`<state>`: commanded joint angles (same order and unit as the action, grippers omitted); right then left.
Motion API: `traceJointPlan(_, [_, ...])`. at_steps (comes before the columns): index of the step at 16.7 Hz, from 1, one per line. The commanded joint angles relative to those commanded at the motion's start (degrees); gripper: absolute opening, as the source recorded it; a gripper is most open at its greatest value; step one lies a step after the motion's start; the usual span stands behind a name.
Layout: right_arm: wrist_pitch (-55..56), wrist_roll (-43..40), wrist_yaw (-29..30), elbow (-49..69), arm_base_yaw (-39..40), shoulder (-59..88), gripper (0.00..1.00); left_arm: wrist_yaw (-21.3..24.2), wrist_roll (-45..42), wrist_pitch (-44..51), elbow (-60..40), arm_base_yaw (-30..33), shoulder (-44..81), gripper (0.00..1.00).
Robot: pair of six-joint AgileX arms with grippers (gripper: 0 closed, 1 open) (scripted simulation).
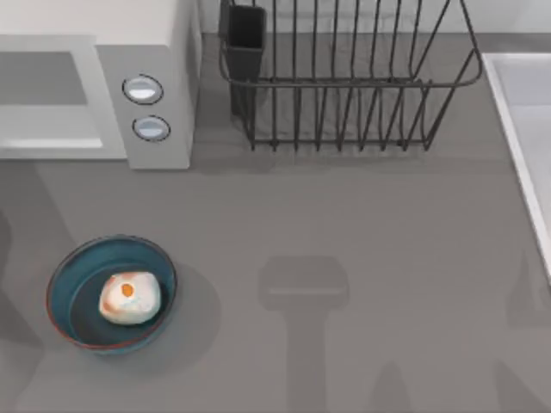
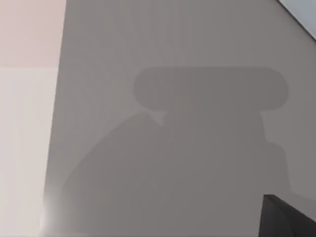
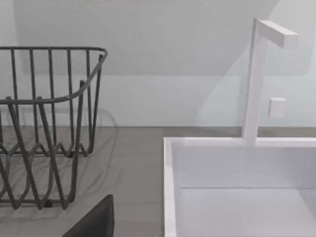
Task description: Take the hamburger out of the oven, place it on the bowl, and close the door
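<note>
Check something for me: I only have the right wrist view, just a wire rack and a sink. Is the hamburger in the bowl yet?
Observer: Yes. The hamburger lies inside the bowl, at the lower left of the top view.
Operator: And the door?
Observer: The door looks open, with the inside of the oven showing.
Operator: Where is my rack relative to that?
Observer: The rack stands just to the right of the oven in the top view, apart from the bowl.
</note>
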<state>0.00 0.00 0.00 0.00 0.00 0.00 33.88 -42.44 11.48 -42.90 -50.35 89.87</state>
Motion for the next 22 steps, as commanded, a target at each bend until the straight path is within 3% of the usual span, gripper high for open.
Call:
traceJointPlan(4, [0.00, 0.00, 0.00, 0.00, 0.00, 0.00, 1.00, -1.32, 2.23, -0.77, 2.27, 1.95, -2.10, 0.00])
traceJointPlan(11, [0.00, 0.00, 0.00, 0.00, 0.00, 0.00, 1.00, -9.67, 15.97, -5.77, 15.60, 16.66, -17.29, 0.00])
traceJointPlan(18, [0.00, 0.00, 0.00, 0.00, 0.00, 0.00, 1.00, -11.53, 18.42, -5.95, 16.56, 19.08, -18.44, 0.00])
traceJointPlan(22, [0.00, 0.00, 0.00, 0.00, 0.00, 0.00, 1.00, -18.43, 26.22, -6.38, 19.05, 29.88, -22.35, 0.00])
